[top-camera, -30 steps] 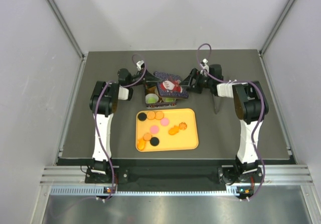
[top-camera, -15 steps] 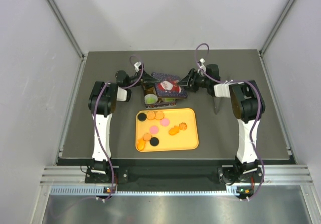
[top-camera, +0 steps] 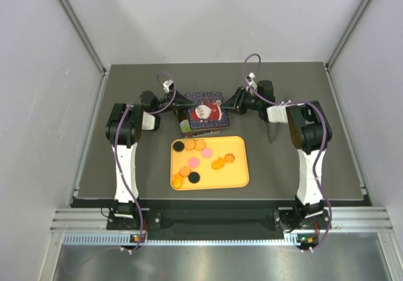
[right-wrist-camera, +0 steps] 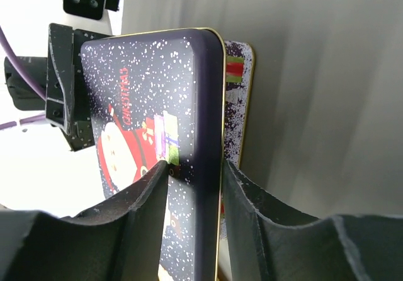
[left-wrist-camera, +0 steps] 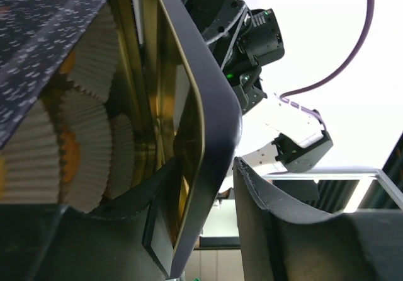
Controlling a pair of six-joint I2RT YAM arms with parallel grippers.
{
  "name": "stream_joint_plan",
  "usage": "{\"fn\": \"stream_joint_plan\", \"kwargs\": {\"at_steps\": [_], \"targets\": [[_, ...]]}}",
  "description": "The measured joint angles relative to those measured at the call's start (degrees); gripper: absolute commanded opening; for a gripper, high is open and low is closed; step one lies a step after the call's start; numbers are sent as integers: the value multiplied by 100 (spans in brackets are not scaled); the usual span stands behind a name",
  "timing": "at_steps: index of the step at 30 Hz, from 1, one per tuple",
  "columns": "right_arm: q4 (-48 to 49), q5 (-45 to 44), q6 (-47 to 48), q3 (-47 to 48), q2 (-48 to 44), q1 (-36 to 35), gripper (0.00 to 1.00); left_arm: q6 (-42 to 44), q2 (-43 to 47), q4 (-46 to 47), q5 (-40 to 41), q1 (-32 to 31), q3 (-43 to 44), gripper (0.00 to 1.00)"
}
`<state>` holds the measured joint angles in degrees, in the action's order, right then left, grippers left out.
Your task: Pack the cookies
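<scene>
Several cookies [top-camera: 194,162], orange, pink and black, lie on a yellow tray [top-camera: 234,177]. Behind the tray stands a dark tin with its Santa lid [top-camera: 203,111] lying over it. My left gripper [top-camera: 181,107] is at the lid's left edge. In the left wrist view its jaws [left-wrist-camera: 206,162] straddle the lid rim [left-wrist-camera: 214,104], open, with a gap at the right finger. White paper cups [left-wrist-camera: 82,142] show inside under the lid. My right gripper [top-camera: 227,106] is at the lid's right edge. Its fingers [right-wrist-camera: 195,163] are shut on the lid [right-wrist-camera: 145,104], above the tin base [right-wrist-camera: 239,98].
Grey walls enclose the dark table [top-camera: 302,161] on three sides. The tray sits between the two arm bases, close in front of the tin. Purple cables loop above both wrists.
The lid was tilted up with the tin's contents showing; now it is still tilted over the tin. My left jaws have widened off the rim, and my right jaws have closed onto it.
</scene>
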<state>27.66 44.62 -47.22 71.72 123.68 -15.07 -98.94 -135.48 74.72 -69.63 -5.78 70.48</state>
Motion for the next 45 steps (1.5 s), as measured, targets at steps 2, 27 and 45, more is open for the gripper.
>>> {"fn": "stream_joint_plan", "kwargs": {"at_steps": [2, 27, 45], "targets": [[20, 9, -17, 0, 31, -28, 37, 232, 94, -212, 7, 50, -83, 44], [-481, -236, 153, 389, 72, -221, 35, 4771, 1410, -5987, 935, 428, 146, 47], [-946, -411, 363, 531, 72, -315, 32, 6376, 1989, -8299, 1969, 474, 662, 53]]}}
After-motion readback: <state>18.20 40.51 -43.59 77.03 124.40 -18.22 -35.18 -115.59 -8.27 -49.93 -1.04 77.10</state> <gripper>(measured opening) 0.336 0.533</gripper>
